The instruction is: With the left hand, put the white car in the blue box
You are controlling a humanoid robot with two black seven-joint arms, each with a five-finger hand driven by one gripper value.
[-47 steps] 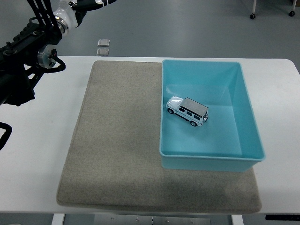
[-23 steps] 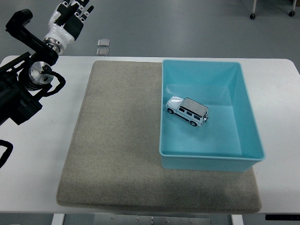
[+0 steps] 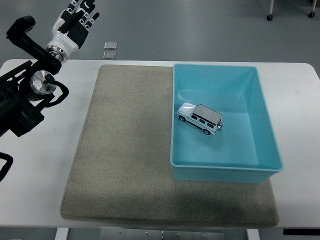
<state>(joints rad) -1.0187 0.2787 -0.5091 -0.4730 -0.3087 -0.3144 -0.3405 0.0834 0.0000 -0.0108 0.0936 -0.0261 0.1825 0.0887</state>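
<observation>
— Where is the car?

— The white car [image 3: 199, 118] sits inside the blue box [image 3: 265, 122], on its floor, towards the box's left wall and slightly nearer the far wall. It stands on its wheels, turned at a slant, nose towards the far-left corner of the desk. Nothing touches it.

— And the box?

— It rests on the right part of a grey mat [image 3: 125, 150] that covers the middle of the white desk [image 3: 35, 170]; its right side reaches over the mat's edge, towards the desk's right edge. The near wall hides a strip of mat behind it.

— The left hand?

— The left hand [image 3: 75, 22] is raised past the far-left corner of the desk, well apart from the box, fingers [image 3: 80, 7] spread and straight, holding nothing. Its fingertips are cut off by the picture's top. The black arm runs down along the left edge, partly out of frame.

— Anything else?

— Two small square plates [image 3: 110, 49] on the floor beyond the far edge; what they are is hard to tell.
</observation>
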